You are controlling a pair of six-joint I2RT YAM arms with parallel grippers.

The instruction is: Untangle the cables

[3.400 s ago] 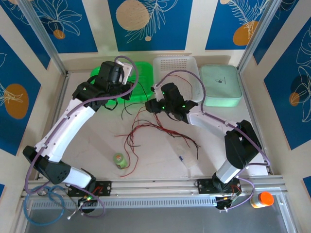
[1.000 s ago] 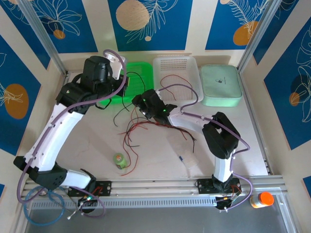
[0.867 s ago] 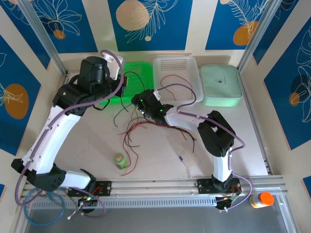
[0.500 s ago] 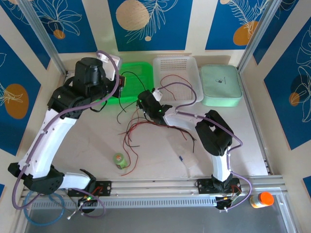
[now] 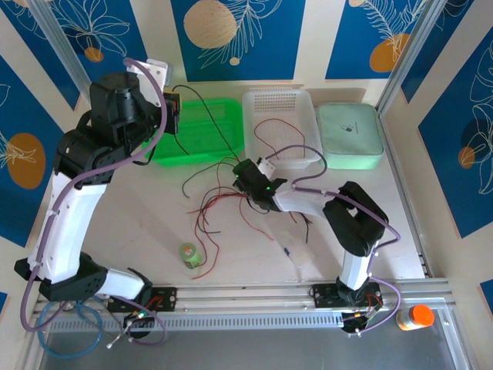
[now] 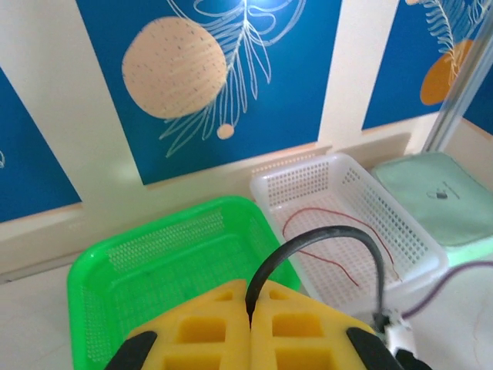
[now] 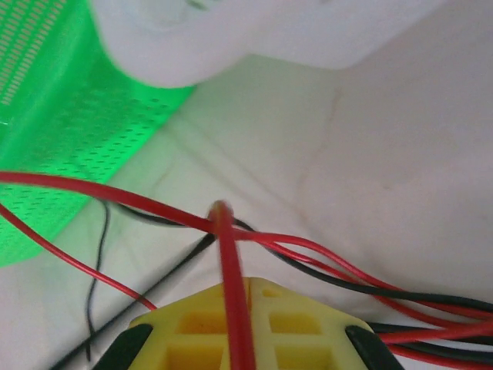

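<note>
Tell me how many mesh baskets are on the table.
2: a green basket at the back, left of centre, and a white basket directly beside it on its right.

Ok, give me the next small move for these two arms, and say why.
Probably pull the left tool up and away from the tangle: it is shut on a black cable near the green basket, while the right tool is shut on a red cable, so the black strand should slide free.
</note>
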